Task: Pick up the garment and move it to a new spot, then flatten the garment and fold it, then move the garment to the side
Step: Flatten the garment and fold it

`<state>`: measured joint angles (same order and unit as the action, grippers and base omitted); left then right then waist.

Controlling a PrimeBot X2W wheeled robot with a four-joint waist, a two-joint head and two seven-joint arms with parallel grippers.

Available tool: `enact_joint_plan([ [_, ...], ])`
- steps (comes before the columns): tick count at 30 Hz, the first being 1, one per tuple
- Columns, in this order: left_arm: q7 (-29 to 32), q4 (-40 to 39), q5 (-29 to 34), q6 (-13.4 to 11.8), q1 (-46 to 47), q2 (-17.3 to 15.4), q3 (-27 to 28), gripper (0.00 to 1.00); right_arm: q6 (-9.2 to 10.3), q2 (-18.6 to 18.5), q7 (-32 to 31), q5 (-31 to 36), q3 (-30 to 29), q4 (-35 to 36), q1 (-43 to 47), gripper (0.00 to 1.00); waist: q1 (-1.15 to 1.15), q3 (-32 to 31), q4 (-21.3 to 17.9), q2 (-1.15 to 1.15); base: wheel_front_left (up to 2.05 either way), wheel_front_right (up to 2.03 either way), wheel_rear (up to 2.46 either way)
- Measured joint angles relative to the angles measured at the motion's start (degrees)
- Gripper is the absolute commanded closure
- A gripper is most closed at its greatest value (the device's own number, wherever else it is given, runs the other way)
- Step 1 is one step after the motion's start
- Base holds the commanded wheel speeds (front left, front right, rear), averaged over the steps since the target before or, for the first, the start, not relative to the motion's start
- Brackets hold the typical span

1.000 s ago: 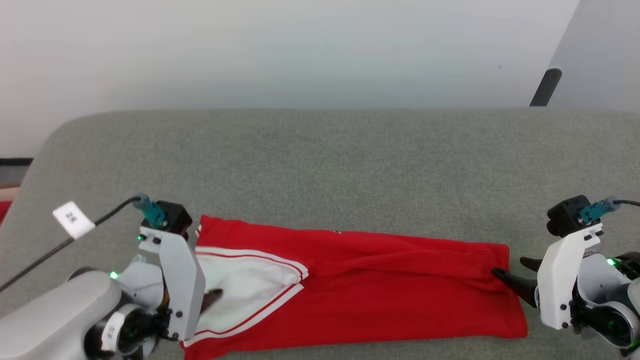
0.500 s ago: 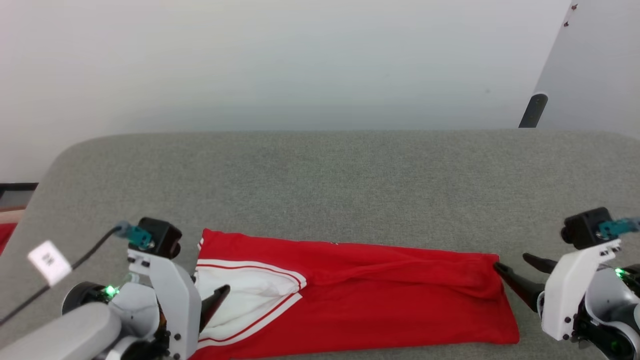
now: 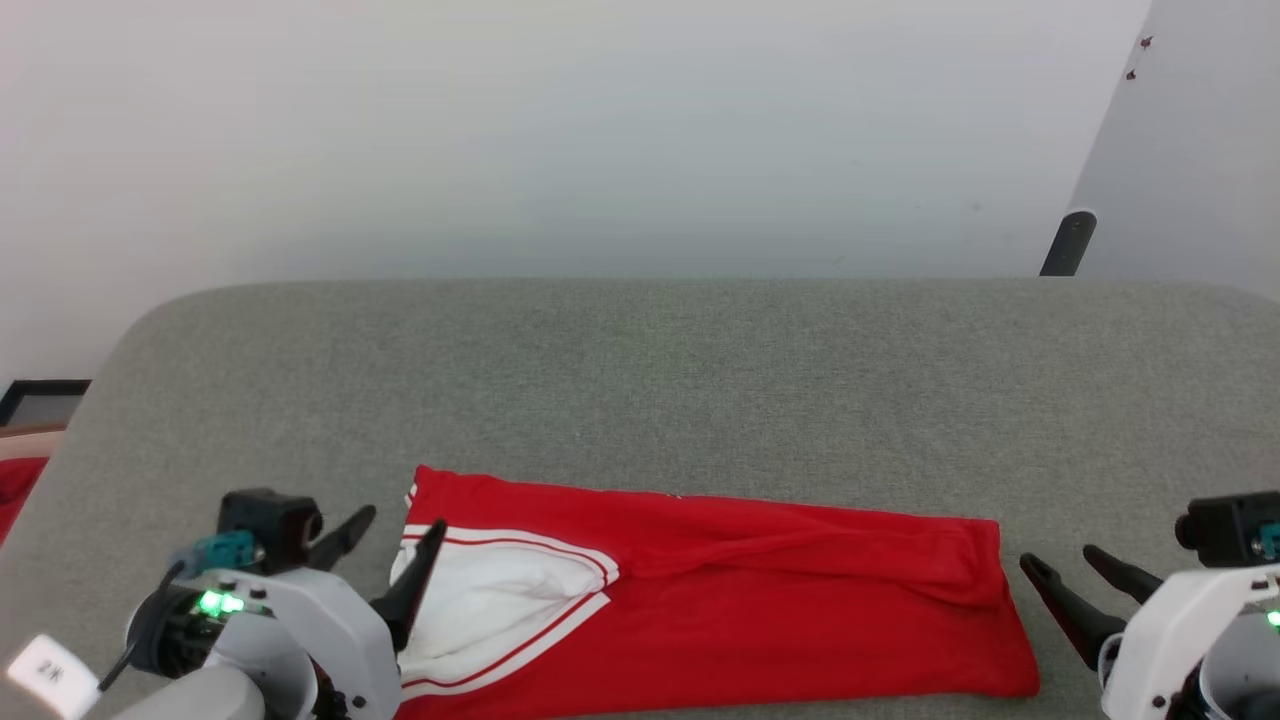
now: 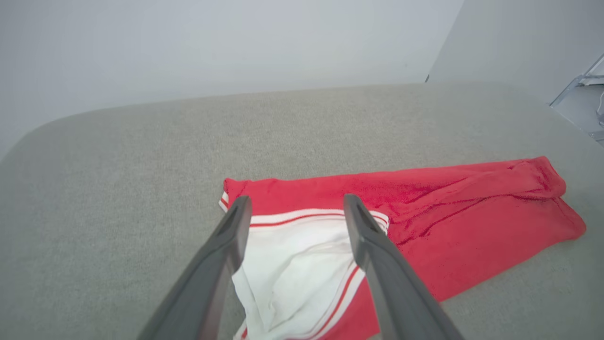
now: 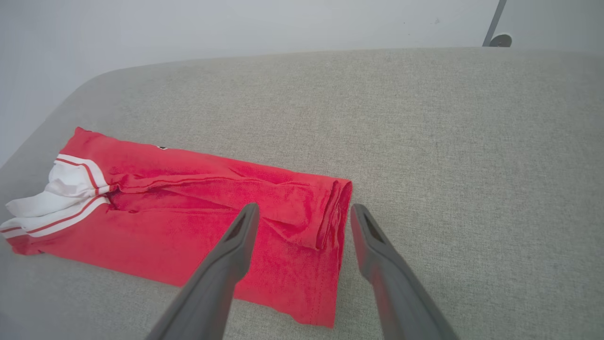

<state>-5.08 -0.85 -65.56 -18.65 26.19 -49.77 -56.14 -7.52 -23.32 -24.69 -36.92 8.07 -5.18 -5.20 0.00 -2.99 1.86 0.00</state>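
Red jersey garment (image 3: 760, 610) with a white, stripe-trimmed sleeve lies folded into a long band on the grey fabric-covered tabletop (image 3: 640, 400). At its sleeve end is the left gripper (image 3: 405, 518), just beside its hem end the right gripper (image 3: 1057, 556); both jaws are spread wide and empty.

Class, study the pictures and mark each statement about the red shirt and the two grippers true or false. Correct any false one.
1. The shirt lies folded into a long strip on the grey surface. True.
2. The left gripper is shut on the white sleeve. False: it is open and holds nothing.
3. The right gripper is open, just off the shirt's right end. True.
4. The white sleeve lies at the shirt's right end. False: it lies at the left end, by the left gripper.
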Motion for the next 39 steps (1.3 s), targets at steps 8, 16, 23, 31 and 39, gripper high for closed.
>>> enact_joint_plan([
  [8, -8.6, 5.0, 2.1, 0.2, -3.3, 2.8, 2.4, 0.0, 0.0, 1.7, -1.8, 1.4, -3.9, 0.7, 3.4, 0.0, 0.0, 0.3, 0.1, 0.0, 0.0, 0.0, 0.0],
  [16, -9.9, 7.2, 5.4, 0.6, -7.3, 7.3, 9.3, 0.0, 0.0, 2.5, -5.2, 2.3, -5.7, 1.9, 4.6, 0.0, 0.0, 1.4, 0.3, 0.0, 0.0, 0.0, 0.0],
  [23, -10.0, 6.8, 12.8, 2.1, -12.3, 12.1, 19.3, 0.0, 0.0, 2.9, -8.7, 2.9, -6.2, 2.9, 4.5, 0.0, 0.0, 3.1, 0.8, 0.0, 0.0, 0.0, 0.0],
  [31, -10.0, 6.8, 18.6, 5.1, -13.7, 16.1, 25.4, 0.0, 0.0, 2.6, -11.7, 3.5, -6.5, 3.0, 1.6, 0.0, 0.0, 6.8, 1.7, 0.0, 0.0, 0.0, 0.0],
  [39, -10.0, 7.6, 21.6, 7.6, -13.5, 19.6, 28.2, 0.0, 0.0, 2.4, -15.8, 4.0, -6.6, 1.2, -0.6, 0.0, 0.0, 10.9, 3.3, 0.0, 0.0, 0.0, 0.0],
])
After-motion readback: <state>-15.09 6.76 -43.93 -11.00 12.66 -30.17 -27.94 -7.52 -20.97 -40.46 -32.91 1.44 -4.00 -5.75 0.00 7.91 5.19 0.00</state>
